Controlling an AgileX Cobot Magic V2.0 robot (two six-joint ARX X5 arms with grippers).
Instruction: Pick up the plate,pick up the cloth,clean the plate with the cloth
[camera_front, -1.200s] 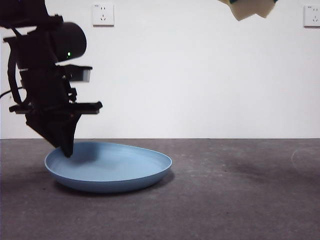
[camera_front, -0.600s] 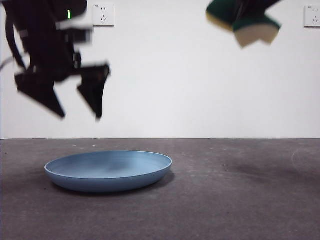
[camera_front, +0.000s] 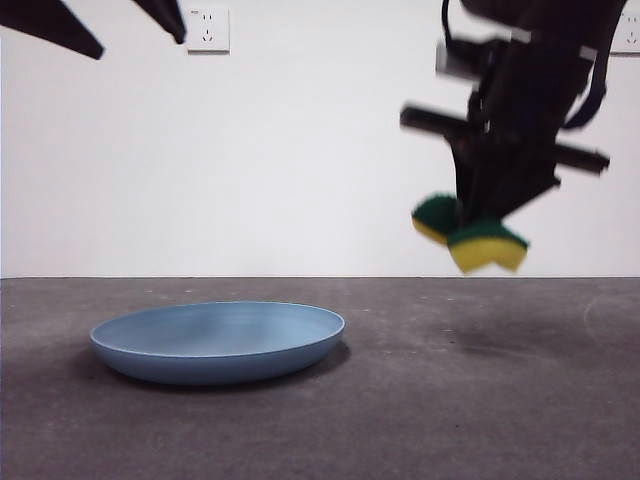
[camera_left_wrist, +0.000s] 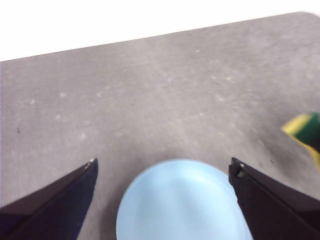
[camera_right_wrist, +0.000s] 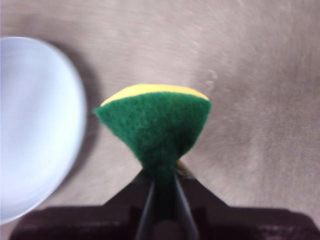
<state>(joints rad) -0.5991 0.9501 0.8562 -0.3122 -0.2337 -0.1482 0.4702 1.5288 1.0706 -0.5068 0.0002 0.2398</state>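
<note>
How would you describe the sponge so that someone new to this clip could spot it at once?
Start from the light-blue plate lying flat on the dark grey table, then look above the table off to one side of it. There the right gripper holds the sponge in the air, pinched and folded. It alone is yellow with a dark green scouring face.

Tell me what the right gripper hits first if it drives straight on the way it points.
Probably bare table. The right gripper, shut on the sponge, points down beside the plate, not over it. The sponge would touch first; depth is uncertain.
</note>
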